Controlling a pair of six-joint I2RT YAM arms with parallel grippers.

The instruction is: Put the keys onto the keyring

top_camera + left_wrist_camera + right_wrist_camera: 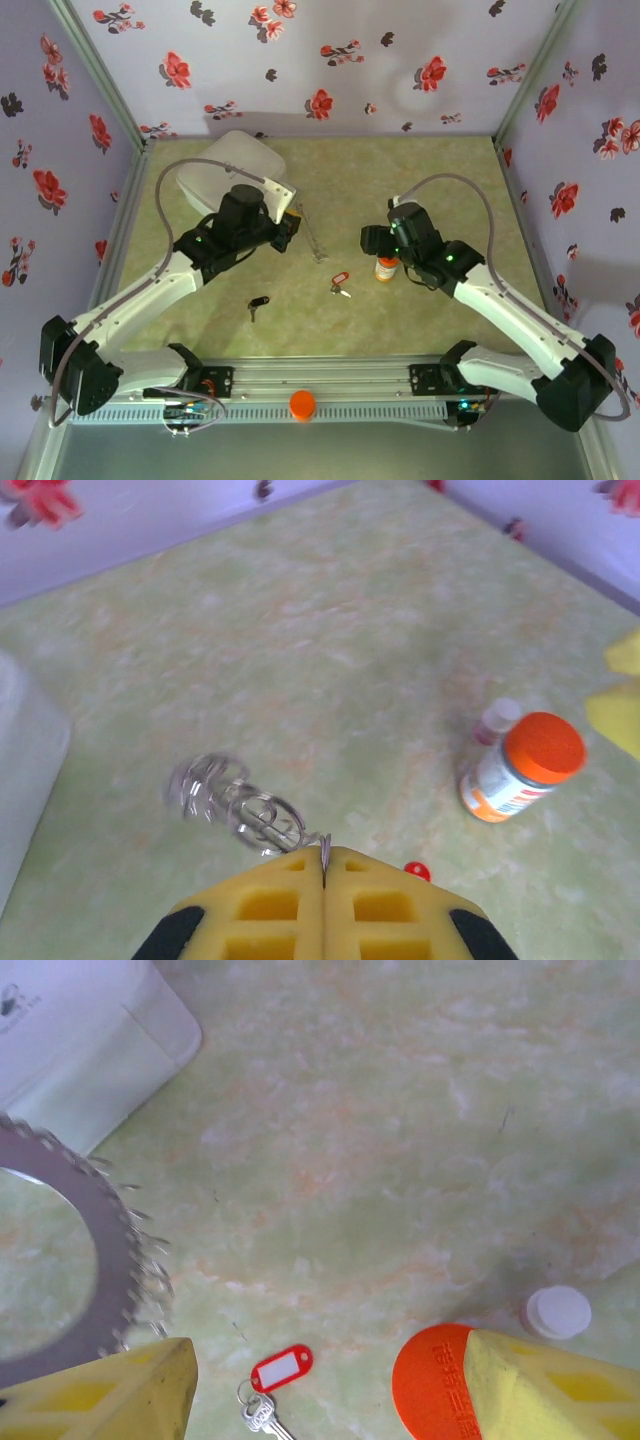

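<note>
One box: a rounded white plastic box (232,165) sits in the far-left corner of the green table (450,320), close to the left wall.
One left gripper: the left gripper (292,228), just in front of the box, has its yellow pads (375,900) pressed together on the ring's rim.
One keyring: a flat dark-grey metal keyring with a rough coiled rim (115,1260) hangs from those pads, between the two grippers.
Two keys: the small black-headed key (258,304) lies near the front rail. The red-tagged key with a short metal blade (340,284) lies to its right, apart from it. Neither is on the ring.
One bottle: an upright orange-topped pill bottle (386,268) stands just right of the red tag, with a small white cap (497,718) beside it.
One right gripper: the right gripper (330,1360) has its fingers spread wide above the red tag, one finger beside the bottle's lid.
Open room: the widest bare stretches are the far middle and along the right wall.
</note>
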